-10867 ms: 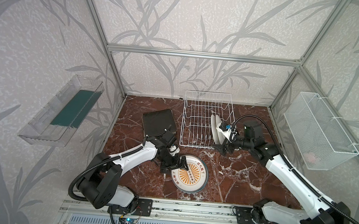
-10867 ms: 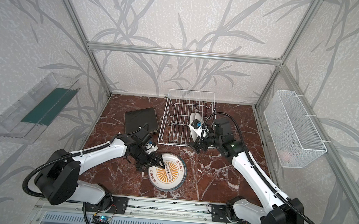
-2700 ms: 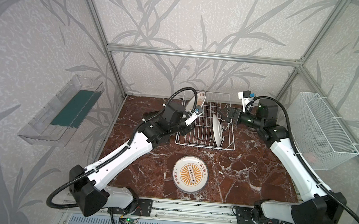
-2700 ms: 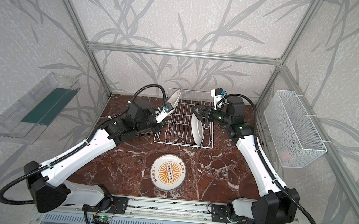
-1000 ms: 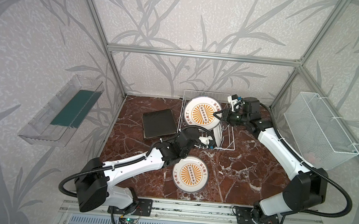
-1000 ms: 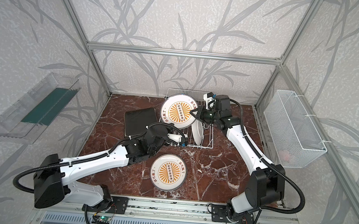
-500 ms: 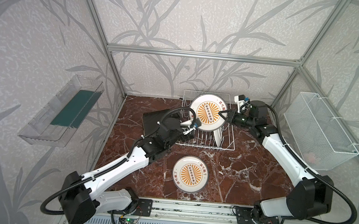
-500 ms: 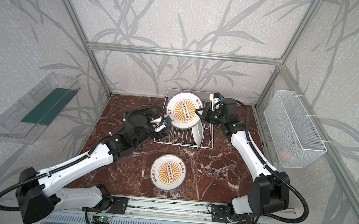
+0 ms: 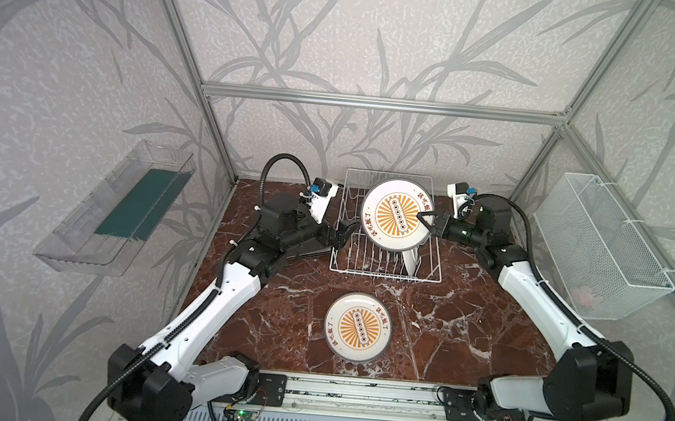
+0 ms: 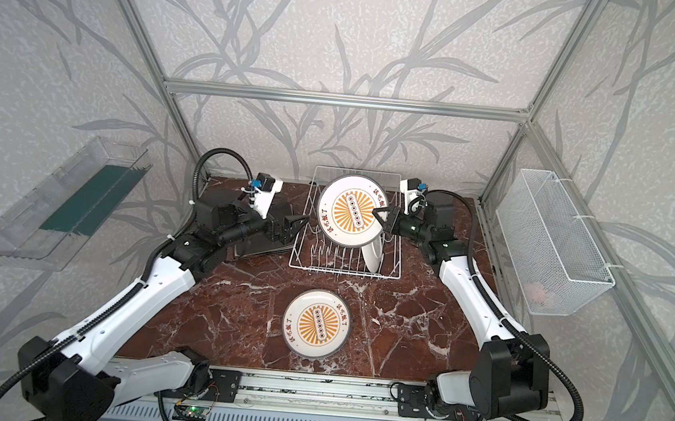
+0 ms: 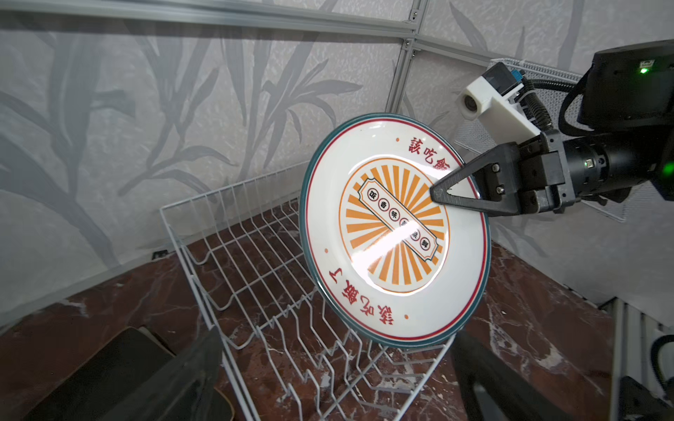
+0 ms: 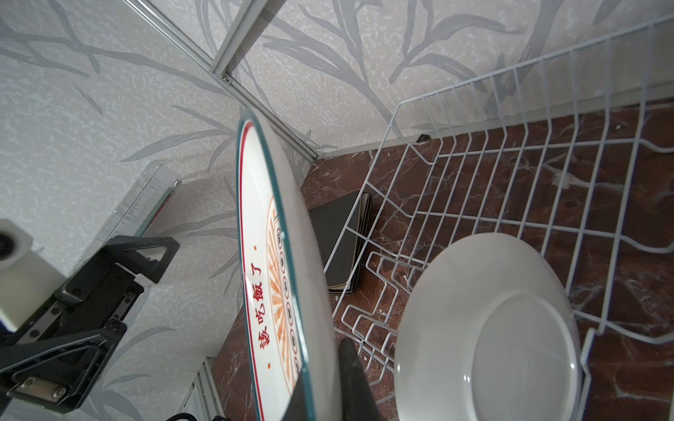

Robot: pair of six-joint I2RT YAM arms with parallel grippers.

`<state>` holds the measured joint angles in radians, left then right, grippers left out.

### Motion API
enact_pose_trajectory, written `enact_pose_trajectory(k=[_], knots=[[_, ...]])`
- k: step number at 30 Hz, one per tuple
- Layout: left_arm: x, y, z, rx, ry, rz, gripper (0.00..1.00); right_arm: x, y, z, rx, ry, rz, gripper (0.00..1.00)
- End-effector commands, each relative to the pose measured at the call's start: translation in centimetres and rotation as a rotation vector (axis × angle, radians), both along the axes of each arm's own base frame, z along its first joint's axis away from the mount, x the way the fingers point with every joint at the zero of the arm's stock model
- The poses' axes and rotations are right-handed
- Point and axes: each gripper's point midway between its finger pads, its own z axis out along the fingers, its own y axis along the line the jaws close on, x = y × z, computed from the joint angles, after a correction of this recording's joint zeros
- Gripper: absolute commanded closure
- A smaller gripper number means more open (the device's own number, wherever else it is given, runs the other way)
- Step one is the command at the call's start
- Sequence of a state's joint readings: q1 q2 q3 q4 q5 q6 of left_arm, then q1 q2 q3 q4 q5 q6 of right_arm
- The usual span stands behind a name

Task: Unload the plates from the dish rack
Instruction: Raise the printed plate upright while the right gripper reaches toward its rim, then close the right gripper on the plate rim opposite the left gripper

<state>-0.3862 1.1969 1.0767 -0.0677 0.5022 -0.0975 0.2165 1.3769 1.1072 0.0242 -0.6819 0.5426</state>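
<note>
Pinches rim of round plate (image 9: 394, 214) w/ R gripper (image 9: 424, 224), tilted above rack (image 9: 380, 274). Holds L gripper (image 9: 344, 237) empty, fingers spread wide, just left of rack. Leaves 2nd plate (image 9: 357, 332) flat on table (image 9: 462, 335), 3rd plate (image 9: 409, 261) upright in rack.

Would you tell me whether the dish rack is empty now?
Not empty: one round white plate stands on edge in the dish rack; the right end effector holds a sunburst plate above it.

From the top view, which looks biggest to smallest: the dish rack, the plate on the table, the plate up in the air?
1. dish rack: largest.
2. lifted plate and plate on the table: tied. The lifted one looks slightly bigger, but it is nearer the camera, so I won't rank them.
</note>
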Motion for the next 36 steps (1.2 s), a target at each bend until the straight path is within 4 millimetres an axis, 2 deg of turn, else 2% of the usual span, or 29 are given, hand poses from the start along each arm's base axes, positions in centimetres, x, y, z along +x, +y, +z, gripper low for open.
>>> enact_pose_trajectory(k=[1,7,14,19,30,36], knots=[[-1.8,-2.3,0.2,-0.105,0.15,-0.165,0.01,-1.6,0.7,4.3,0.02,-0.199,0.088,1.0],[-0.5,-3.4,-0.8,-0.105,0.215,-0.198,0.01,-2.3,1.0,4.3,0.009,-0.255,0.13,1.0],[0.0,-4.9,-0.5,-0.154,0.246,-0.281,0.01,-2.9,2.0,4.0,0.025,-0.25,0.197,1.0],[0.1,-5.1,-0.5,-0.165,0.26,-0.298,0.08,-3.0,2.4,3.6,0.027,-0.246,0.217,1.0],[-0.4,-5.3,-0.7,-0.191,0.278,-0.32,0.38,-3.1,2.9,1.8,0.047,-0.204,0.252,1.0],[-0.5,-5.4,-1.1,-0.187,0.288,-0.329,0.5,-3.0,3.2,1.5,0.047,-0.198,0.265,1.0]])
